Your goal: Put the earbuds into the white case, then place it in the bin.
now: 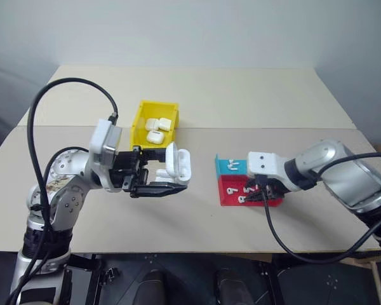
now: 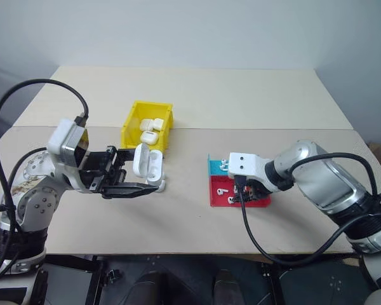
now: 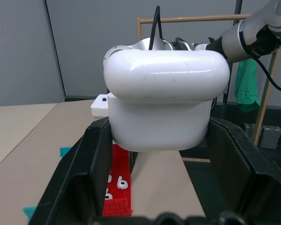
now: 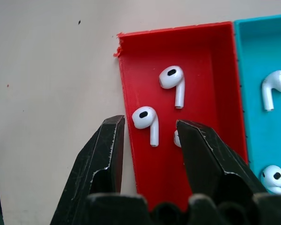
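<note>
Two earbuds [image 4: 152,123] lay in the red tray [image 4: 210,61] between your right gripper's [image 4: 147,129] spread fingers; you needed to centre on one. Your left gripper [image 1: 153,176] pinched the white case [image 1: 176,162].

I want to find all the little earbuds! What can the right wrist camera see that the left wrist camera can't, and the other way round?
Right wrist view: the blue tray holding three earbuds, and the right claw standing open over an earbud in the red tray.

Left wrist view: the white case with its lid up, held between the left claw's fingers, with the right arm behind it.

Both: the red tray with white earbuds lying in it, and the tan table.
</note>
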You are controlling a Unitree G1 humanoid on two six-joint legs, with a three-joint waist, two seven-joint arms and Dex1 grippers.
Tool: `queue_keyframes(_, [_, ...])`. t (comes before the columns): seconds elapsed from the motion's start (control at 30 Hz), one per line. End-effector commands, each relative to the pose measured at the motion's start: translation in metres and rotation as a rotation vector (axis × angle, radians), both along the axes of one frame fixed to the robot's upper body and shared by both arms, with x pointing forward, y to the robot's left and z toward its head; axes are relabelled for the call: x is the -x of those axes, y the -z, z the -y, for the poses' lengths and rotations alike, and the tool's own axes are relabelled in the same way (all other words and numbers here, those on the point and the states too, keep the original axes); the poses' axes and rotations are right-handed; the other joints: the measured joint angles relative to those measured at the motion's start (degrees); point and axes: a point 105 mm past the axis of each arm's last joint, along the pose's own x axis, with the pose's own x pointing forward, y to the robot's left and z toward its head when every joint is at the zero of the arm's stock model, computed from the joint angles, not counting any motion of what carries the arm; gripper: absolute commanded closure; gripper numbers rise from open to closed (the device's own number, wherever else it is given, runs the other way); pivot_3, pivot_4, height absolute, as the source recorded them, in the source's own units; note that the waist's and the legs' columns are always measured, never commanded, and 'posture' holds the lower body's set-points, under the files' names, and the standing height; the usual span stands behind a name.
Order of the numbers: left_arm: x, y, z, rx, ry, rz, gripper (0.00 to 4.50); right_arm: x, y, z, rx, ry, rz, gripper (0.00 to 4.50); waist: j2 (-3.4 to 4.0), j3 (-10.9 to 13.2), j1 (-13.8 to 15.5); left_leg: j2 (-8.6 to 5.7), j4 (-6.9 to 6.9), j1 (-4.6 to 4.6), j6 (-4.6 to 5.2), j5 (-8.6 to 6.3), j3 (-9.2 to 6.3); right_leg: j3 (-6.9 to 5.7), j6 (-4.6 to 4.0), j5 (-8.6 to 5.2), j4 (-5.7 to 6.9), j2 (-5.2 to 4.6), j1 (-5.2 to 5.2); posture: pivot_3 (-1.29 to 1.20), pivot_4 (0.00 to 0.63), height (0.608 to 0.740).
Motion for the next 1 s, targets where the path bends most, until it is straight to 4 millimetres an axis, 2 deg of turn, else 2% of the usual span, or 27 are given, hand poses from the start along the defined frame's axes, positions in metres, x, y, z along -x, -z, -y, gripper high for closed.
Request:
queue_keyframes(0.03, [0.011,-0.005,0.001,0.008,0.031,0.054,1.74,-0.004,-0.004,-0.003,0.022,-0.034,0.038,2.30,0.00,0.00,-0.01,0.00,0.00,-0.01,0.00,0.00,0.00,0.00,0.00,0.00,0.01,0.00,-0.01,0.00,0.150,0.740])
queue_keyframes(0.43, [0.024,-0.003,0.000,0.010,0.031,0.059,1.74,-0.015,0.013,-0.009,0.079,-0.062,0.068,2.30,0.00,0.00,-0.03,0.00,0.00,0.02,0.00,0.00,0.00,0.00,0.00,0.00,0.03,0.01,0.00,0.00,0.150,0.740])
queue_keyframes(0.93, [0.026,-0.004,-0.001,0.017,0.016,0.062,1.74,-0.016,0.022,-0.006,0.111,-0.101,0.054,2.30,0.00,0.00,-0.04,0.01,-0.01,0.03,0.00,0.00,0.00,-0.01,0.00,0.00,0.02,0.01,0.00,0.00,0.150,0.740])
queue_keyframes(1.0, [0.026,-0.004,-0.001,0.017,0.013,0.063,1.74,-0.015,0.022,-0.007,0.111,-0.106,0.048,2.69,0.00,0.00,-0.04,0.01,-0.01,0.04,0.00,0.00,0.00,-0.01,0.00,0.00,0.02,0.01,0.01,0.00,0.150,0.740])
